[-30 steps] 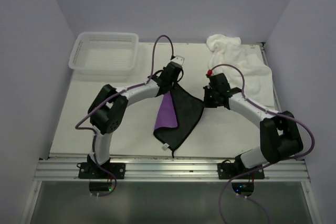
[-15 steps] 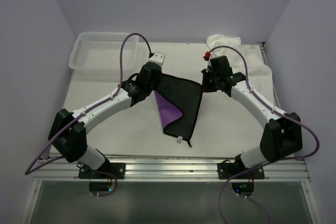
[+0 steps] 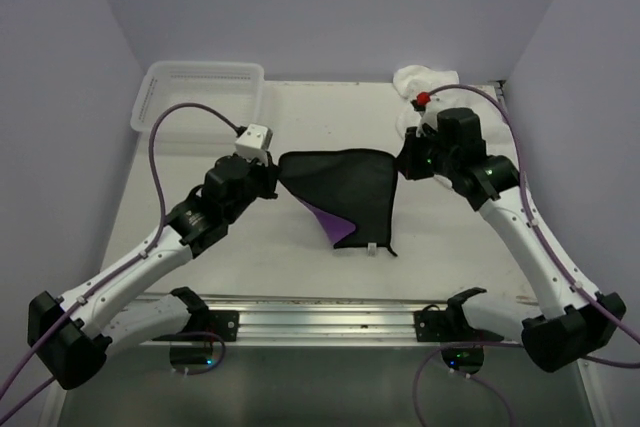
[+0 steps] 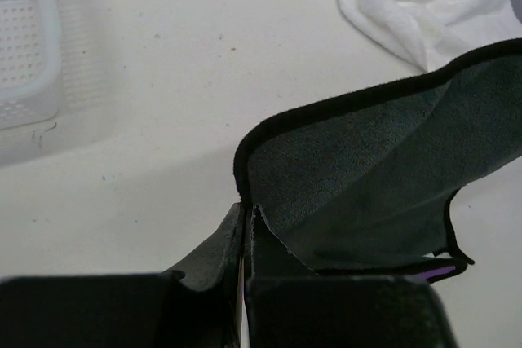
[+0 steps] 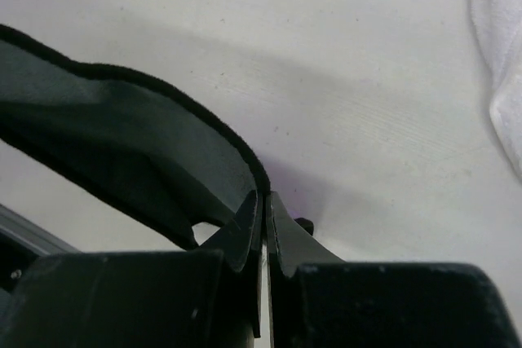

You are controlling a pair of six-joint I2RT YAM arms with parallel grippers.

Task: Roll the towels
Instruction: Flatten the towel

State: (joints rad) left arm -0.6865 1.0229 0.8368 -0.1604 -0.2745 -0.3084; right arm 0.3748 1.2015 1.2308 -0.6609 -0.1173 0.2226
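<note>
Pinching its two far corners, the left gripper [image 3: 274, 167] and right gripper [image 3: 404, 161] both clamp the purple towel [image 3: 345, 192], holding it taut above the table [image 3: 280, 267] at centre, likely to spread it flat before rolling. The white towel [image 3: 428, 78] lies bunched at one o'clock.

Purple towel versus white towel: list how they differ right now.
The purple towel shows a dark side with a purple strip; the white towel is white all over. The purple towel is stretched between the left end effector and the right end effector, both shut on its corners; the white towel lies crumpled, untouched. The purple towel looks thin, the white towel fluffy. Neither is rolled yet.
</note>
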